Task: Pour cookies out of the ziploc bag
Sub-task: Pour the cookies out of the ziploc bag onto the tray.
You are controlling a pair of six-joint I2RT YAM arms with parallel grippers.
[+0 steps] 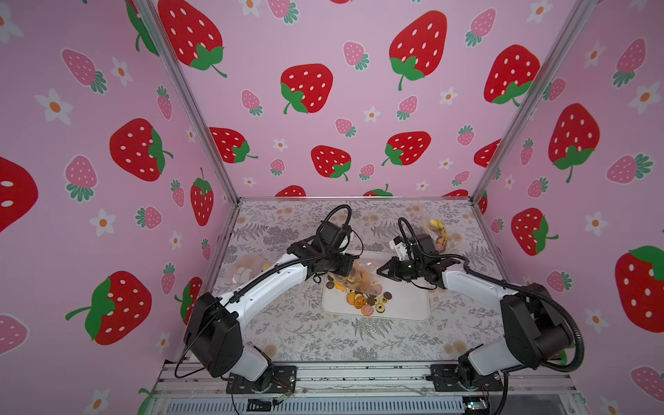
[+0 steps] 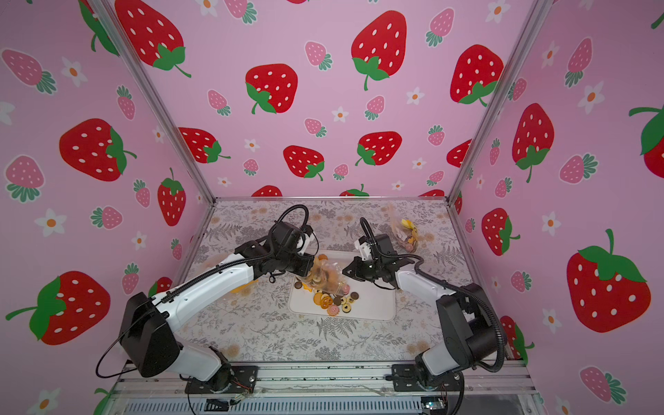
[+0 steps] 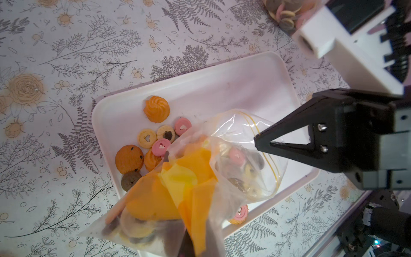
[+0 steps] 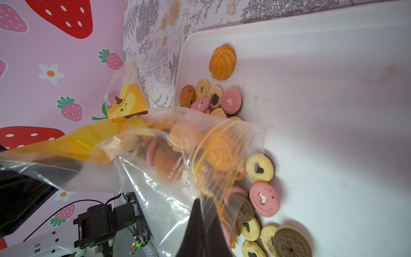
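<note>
Pinched shut, the left fingers [image 3: 188,247] hoist the closed end of the bag [image 1: 362,276] so cookies [image 1: 366,303] slide down. It tilts over a white tray [image 1: 409,305] on the table [image 1: 287,323], with some cookies spilled there and more inside. The right fingers [image 3: 287,124] clamp its mouth, steadying it.

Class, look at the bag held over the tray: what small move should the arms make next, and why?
Probably raise the left gripper a little to tip the ziploc bag steeper. Both grippers pinch it over the white tray, the right gripper at its open mouth; some cookies lie on the tray, yet many are inside.
</note>
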